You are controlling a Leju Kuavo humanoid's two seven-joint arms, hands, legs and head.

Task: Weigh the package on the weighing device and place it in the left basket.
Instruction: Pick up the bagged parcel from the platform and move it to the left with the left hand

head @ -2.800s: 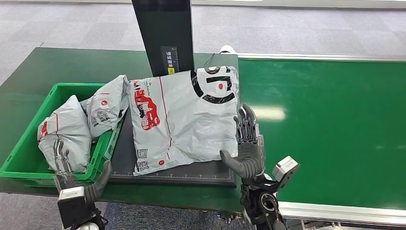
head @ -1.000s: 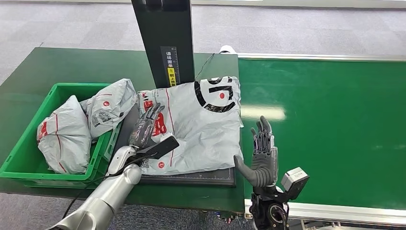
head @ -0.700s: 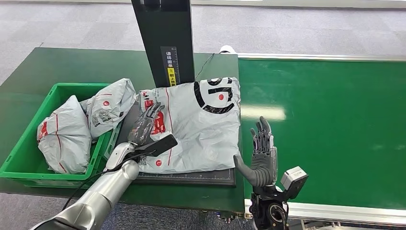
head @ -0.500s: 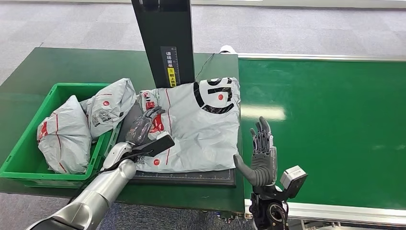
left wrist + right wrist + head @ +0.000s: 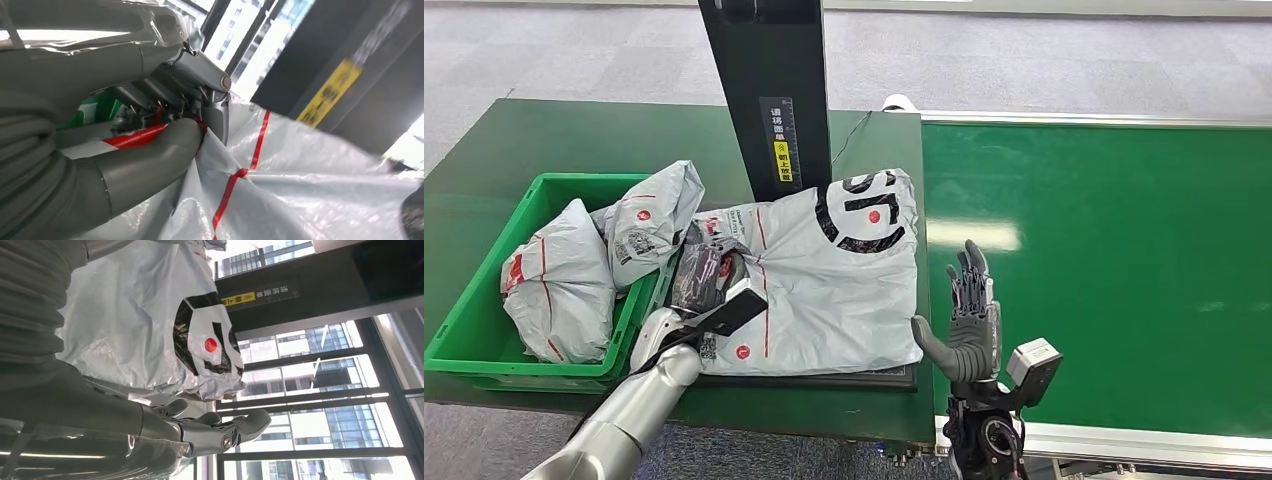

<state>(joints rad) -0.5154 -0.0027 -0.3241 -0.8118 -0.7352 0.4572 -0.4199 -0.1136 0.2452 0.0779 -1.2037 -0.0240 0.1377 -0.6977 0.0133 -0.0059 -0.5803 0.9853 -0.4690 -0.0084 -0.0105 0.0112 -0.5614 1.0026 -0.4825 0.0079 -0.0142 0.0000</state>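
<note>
Packages: one (image 5: 824,275) on the scale, two (image 5: 599,265) in the basket (image 5: 464,330).

Three packages (image 5: 824,270) (two binned), one basket (image 5: 464,330)

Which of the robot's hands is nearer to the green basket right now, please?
Left. The left hand grips the package edge right beside the green basket; the right hand stands open beyond the package's far side.
</note>
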